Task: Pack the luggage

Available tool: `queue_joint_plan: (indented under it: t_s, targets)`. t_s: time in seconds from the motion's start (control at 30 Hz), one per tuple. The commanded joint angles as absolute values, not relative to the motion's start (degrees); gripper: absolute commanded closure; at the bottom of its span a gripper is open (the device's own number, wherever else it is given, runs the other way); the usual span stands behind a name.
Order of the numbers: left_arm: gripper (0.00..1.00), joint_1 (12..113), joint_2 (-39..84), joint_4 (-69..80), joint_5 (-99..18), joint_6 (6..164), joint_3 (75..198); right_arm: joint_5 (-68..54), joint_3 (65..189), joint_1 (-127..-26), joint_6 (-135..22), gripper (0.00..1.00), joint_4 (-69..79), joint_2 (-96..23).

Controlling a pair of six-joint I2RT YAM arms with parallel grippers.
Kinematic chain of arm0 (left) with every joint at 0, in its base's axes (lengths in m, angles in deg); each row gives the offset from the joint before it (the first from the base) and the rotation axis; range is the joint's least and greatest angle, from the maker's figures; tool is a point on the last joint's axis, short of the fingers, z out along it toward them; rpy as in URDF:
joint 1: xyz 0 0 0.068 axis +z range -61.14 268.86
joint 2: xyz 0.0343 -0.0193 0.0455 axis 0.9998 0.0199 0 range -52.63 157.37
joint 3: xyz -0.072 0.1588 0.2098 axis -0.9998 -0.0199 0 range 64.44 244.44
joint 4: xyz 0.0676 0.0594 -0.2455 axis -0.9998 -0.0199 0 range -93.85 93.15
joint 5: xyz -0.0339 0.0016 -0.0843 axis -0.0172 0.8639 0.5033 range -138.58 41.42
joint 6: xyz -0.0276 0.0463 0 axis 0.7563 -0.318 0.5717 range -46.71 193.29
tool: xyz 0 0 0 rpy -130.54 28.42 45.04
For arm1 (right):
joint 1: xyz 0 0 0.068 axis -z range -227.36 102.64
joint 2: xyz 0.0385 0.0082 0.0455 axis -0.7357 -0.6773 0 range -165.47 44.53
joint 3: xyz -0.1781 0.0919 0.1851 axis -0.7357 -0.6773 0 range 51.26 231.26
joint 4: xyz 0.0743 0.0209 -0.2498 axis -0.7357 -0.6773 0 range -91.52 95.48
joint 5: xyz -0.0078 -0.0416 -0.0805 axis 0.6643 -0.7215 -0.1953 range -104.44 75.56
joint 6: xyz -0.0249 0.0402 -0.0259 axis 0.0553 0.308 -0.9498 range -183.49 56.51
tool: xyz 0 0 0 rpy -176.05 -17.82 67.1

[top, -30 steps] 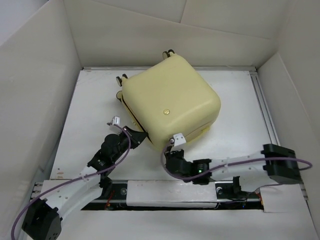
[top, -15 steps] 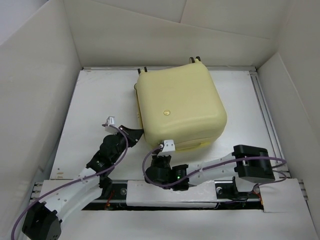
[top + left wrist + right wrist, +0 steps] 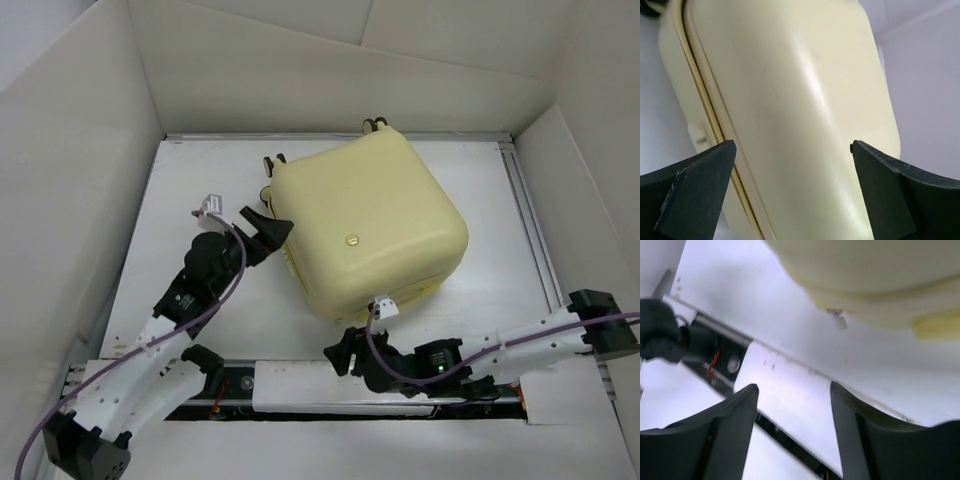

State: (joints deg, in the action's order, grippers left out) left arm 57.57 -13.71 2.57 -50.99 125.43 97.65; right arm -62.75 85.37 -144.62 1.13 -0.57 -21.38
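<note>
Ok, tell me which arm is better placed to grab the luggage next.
Left, probably. The left hand is open at the left side of the luggage, which fills the gap between its jaws in the wrist view. The right hand is open too, but points away along the near rail.

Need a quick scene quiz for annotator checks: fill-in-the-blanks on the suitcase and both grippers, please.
1. The luggage lies on the table with its shell ___.
2. The left gripper, beside the luggage, has its jaws ___.
3. The right gripper, pointing away from the luggage, holds ___.
4. The round emblem sits on the luggage's ___ face.
Missing words: closed; open; nothing; top.
</note>
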Motion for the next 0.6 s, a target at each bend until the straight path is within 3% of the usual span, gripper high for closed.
queue_joint_plan:
  t_s: [0.0,0.1,0.27,0.57]
  targets:
    - [0.0,64.31,-5.72,4.11,-45.7,121.29,103.8,-58.63,87.29,-147.29,8.13,0.33,-12.95,-16.22]
    - [0.0,78.7,5.77,9.02,-36.03,121.28,108.02,-60.49,87.3,-147.29,12.88,0.29,-24.73,-8.86]
    - [0.07,89.19,18.79,13.95,-25.3,123.47,114.87,-61.02,84.85,-147.29,12.1,0.31,-26.07,0.55]
    - [0.0,89.21,36.74,26.15,-12.82,130.84,127.18,-62.95,81.76,-147.29,16.67,0.28,-33.01,8.4]
